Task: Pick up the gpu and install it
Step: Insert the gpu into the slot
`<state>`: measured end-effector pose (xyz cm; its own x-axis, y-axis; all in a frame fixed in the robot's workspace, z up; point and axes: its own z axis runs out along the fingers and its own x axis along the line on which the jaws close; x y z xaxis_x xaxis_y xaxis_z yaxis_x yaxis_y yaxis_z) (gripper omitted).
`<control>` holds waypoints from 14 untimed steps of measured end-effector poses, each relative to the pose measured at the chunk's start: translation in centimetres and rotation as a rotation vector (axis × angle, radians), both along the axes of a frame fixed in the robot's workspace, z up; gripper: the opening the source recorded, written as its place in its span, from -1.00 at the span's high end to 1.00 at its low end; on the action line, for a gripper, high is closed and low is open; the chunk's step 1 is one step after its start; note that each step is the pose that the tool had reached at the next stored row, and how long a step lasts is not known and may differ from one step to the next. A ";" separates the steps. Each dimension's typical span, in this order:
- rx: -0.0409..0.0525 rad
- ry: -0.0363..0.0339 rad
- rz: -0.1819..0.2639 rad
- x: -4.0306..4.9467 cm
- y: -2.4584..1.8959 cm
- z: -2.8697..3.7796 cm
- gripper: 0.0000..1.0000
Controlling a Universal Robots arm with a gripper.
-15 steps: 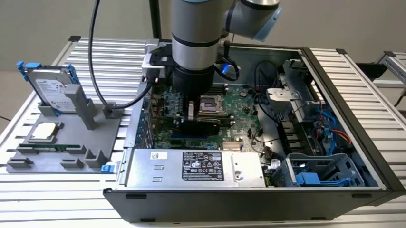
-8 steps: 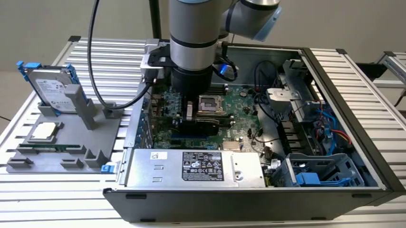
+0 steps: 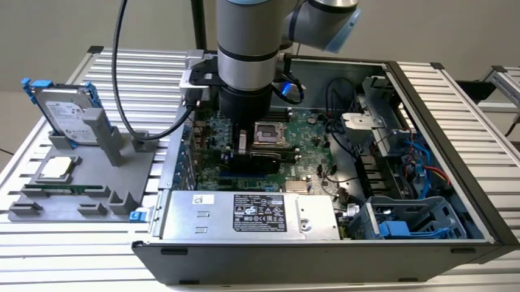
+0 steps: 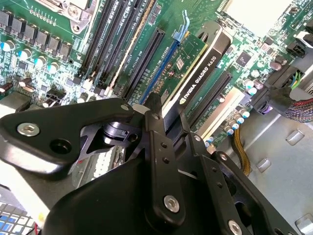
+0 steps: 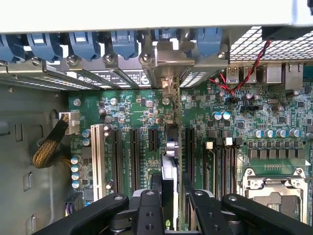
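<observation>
gripping gpu (image 4: 195, 73) on edge, claw (image 5: 171, 196) closed, hard drive (image 3: 69, 112) outside

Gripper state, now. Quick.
Gripper: closed on the gpu, holding it on edge over the motherboard's expansion slots inside the open computer case.

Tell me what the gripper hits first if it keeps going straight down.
The gripper is shut on the gpu, so the card's lower edge would probably meet the motherboard slot beneath it first; how far it is seated is unclear.
</observation>
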<state>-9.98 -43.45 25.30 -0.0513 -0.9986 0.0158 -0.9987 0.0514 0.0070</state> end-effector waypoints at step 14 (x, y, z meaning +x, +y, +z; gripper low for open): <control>0.0000 0.0000 0.000 0.00 0.00 -0.04 1.00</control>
<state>-9.98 -43.45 25.26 -0.0513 -0.9986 0.0158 -0.9987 0.0514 0.0070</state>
